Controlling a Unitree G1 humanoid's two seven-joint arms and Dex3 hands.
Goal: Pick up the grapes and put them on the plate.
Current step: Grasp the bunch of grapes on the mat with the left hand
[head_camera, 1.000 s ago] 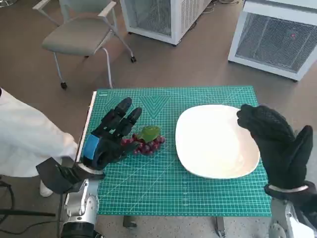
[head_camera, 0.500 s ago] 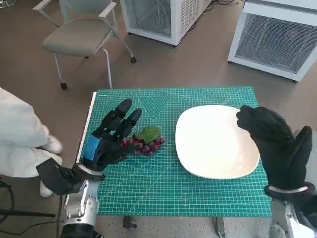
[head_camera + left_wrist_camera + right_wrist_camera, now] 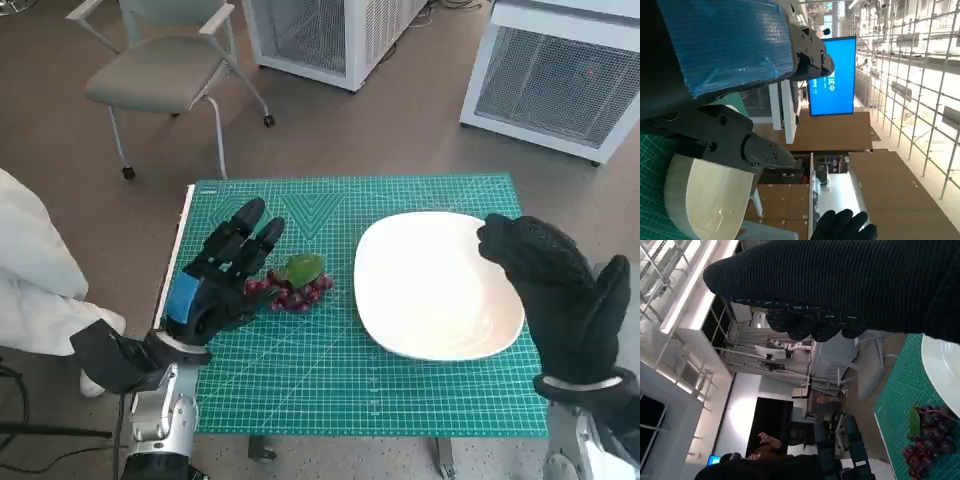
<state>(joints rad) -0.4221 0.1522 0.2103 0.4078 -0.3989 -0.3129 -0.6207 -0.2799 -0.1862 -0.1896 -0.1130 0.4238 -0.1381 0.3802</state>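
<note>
- 1 bunch of grapes [image 3: 293,291], dark red, w/ 1 green leaf [image 3: 301,268] on top
- 1 white plate [image 3: 437,285]
- 1 green cutting mat [image 3: 340,390], covers the tabletop
- 2 robot hands: 1 left hand [image 3: 223,275], black w/ blue tape; 1 right hand [image 3: 556,290], black knit glove
- 1 grey chair [image 3: 165,70] on the floor beyond the table
- 2 white grilled cabinets: 1 [image 3: 325,35] mid-back, 1 [image 3: 560,75] back right
- 1 person in white clothing [image 3: 35,285] at left edge of head view
- 1 blue screen [image 3: 832,75] in left wrist view
</note>
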